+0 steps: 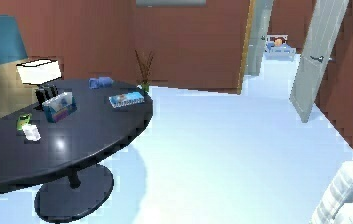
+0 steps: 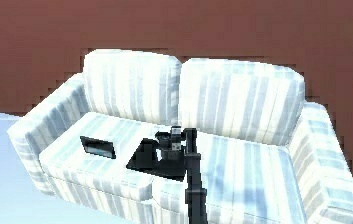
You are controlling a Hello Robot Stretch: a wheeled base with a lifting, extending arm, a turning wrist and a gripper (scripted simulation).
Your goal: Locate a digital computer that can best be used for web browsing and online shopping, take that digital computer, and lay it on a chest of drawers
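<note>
In the arm side view a dark flat slab (image 2: 154, 160), perhaps a laptop, lies on the seat of a pale striped sofa (image 2: 234, 105). A smaller dark screen-like thing (image 2: 98, 148) stands tilted on the left seat cushion. My arm rises from the bottom edge, and the gripper (image 2: 167, 143) sits at the dark slab's far edge. Since the slab lies on the cushion right at the gripper, I cannot tell whether it holds anything.
A round dark table (image 1: 84, 150) on a pedestal takes up the forward view's left, carrying a white lamp (image 1: 39, 72), a blue-topped box (image 1: 58, 104) and other small items. An open doorway (image 1: 279, 50) with a pale door (image 1: 319, 60) lies ahead right. The sofa arm (image 1: 346, 195) shows bottom right.
</note>
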